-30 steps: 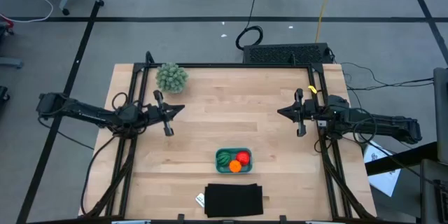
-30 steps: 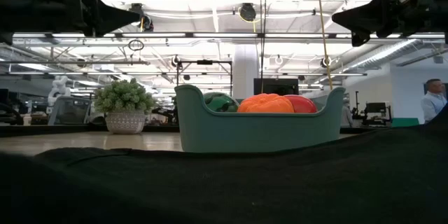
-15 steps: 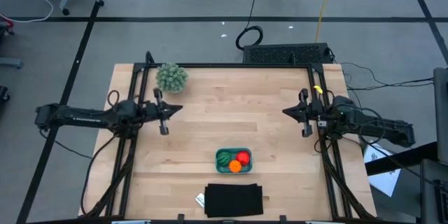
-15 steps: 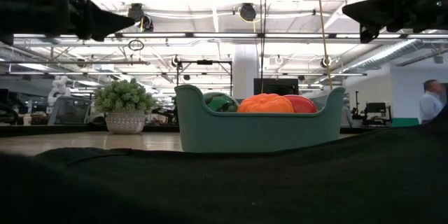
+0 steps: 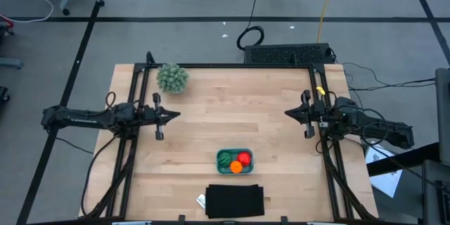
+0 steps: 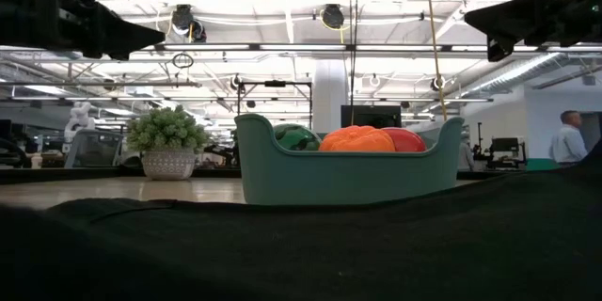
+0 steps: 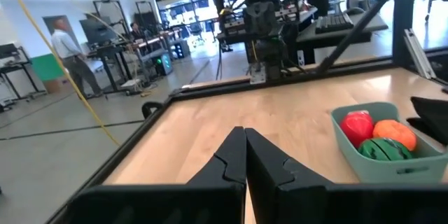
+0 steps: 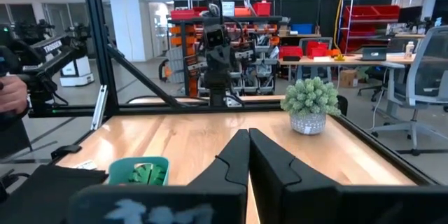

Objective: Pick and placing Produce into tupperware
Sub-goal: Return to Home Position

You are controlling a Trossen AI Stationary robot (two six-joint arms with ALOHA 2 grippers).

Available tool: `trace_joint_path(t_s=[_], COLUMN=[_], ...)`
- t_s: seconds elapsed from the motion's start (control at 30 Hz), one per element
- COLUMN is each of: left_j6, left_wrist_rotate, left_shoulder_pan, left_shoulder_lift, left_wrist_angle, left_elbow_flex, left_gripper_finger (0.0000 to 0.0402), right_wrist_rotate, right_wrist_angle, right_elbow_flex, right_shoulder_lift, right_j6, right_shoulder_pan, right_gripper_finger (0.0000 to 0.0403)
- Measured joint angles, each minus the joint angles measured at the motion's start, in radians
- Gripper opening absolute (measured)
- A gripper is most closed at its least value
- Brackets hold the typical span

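The teal tupperware (image 5: 234, 161) sits near the table's near edge and holds all three produce pieces: the green striped one (image 5: 224, 159), the red one (image 5: 244, 157) and the orange one (image 5: 236, 168). They also show in the low view, in the tupperware (image 6: 348, 171), and in the left wrist view (image 7: 381, 140). My left gripper (image 5: 174, 114) hovers over the table's left side, shut and holding nothing (image 7: 244, 140). My right gripper (image 5: 289, 114) hovers over the right side, also shut and holding nothing (image 8: 248, 140).
A pale-green ball plant in a pot (image 5: 172, 78) stands at the far left corner. A flat black rectangle (image 5: 235, 201) lies at the near edge, just in front of the tupperware. The wooden table's middle (image 5: 232, 112) is bare between the arms. A person (image 6: 567, 138) walks in the room behind.
My left gripper has drawn back toward the table's left edge. My right gripper has drawn back slightly toward the right edge. The tupperware and the produce in it have stayed put.
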Motion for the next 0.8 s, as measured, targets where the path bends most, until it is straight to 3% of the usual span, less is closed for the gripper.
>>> trace_joint_path(t_s=[0.23,0.8], left_j6=[0.000,0.004], left_wrist_rotate=[-0.027,-0.028], left_shoulder_pan=[-0.030,-0.048], left_shoulder_lift=[-0.063,-0.189], left_wrist_angle=[-0.111,-0.262], left_elbow_flex=[0.000,0.000], left_gripper_finger=[0.0000,0.0000], right_wrist_rotate=[0.000,0.000], right_wrist_angle=[0.097,0.102], right_elbow_flex=[-0.069,-0.069], right_shoulder_lift=[-0.003,-0.003], right_j6=[0.003,0.005], right_shoulder_pan=[0.000,0.000], right_gripper_finger=[0.0000,0.0000])
